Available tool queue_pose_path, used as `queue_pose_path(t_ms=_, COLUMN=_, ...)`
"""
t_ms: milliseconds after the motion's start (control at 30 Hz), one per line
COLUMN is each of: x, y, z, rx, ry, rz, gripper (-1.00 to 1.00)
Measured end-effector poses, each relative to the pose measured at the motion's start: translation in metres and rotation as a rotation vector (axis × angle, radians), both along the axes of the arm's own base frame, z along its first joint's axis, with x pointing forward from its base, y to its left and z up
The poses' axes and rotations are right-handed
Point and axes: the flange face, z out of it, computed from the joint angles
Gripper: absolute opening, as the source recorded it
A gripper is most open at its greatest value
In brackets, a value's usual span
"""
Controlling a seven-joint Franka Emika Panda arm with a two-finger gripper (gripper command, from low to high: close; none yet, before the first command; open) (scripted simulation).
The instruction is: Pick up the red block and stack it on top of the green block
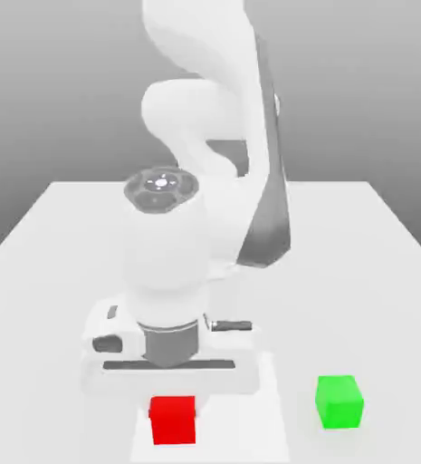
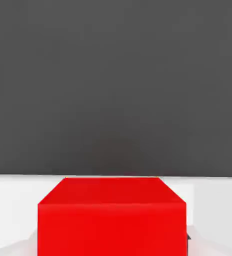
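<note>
The red block (image 1: pixel 173 420) is held above the white table near the front edge, directly under my hand. My gripper (image 1: pixel 172 401) is lowered over it and shut on the red block, its jaws at the cube's sides. In the hand view the red block (image 2: pixel 112 215) sits very close, with its top and one side face showing. The green block (image 1: pixel 339 401) stands on the table apart from the red one, toward the exterior view's right, with nothing on it.
The white table (image 1: pixel 60 272) stretches back behind the arm. The arm's white links (image 1: pixel 209 136) rise over the middle of the table, behind the hand. Bare table separates the two blocks.
</note>
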Motion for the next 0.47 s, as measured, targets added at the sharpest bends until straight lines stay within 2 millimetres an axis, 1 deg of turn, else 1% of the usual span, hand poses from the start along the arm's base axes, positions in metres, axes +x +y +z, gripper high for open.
queue_pose_path(t_ms=100, x=-0.021, y=0.075, z=0.014, rx=0.004, ry=0.001, rz=0.128, gripper=-1.0)
queue_pose_path(t_ms=133, x=-0.032, y=0.101, z=0.018, rx=0.002, ry=0.0, rz=0.177, gripper=-1.0)
queue_pose_path(t_ms=167, x=-0.047, y=0.134, z=0.023, rx=-0.001, ry=-0.001, rz=0.243, gripper=-1.0)
queue_pose_path(t_ms=200, x=-0.06, y=0.158, z=0.021, rx=-0.005, ry=-0.002, rz=0.292, gripper=-1.0)
queue_pose_path(t_ms=233, x=-0.064, y=0.165, z=0.014, rx=-0.008, ry=-0.003, rz=0.303, gripper=-1.0)
queue_pose_path(t_ms=333, x=-0.066, y=0.168, z=-0.019, rx=-0.01, ry=-0.003, rz=0.308, gripper=-1.0)
queue_pose_path(t_ms=367, x=-0.067, y=0.168, z=-0.029, rx=-0.01, ry=-0.003, rz=0.309, gripper=1.0)
queue_pose_path(t_ms=467, x=-0.067, y=0.168, z=-0.029, rx=-0.01, ry=-0.003, rz=0.309, gripper=1.0)
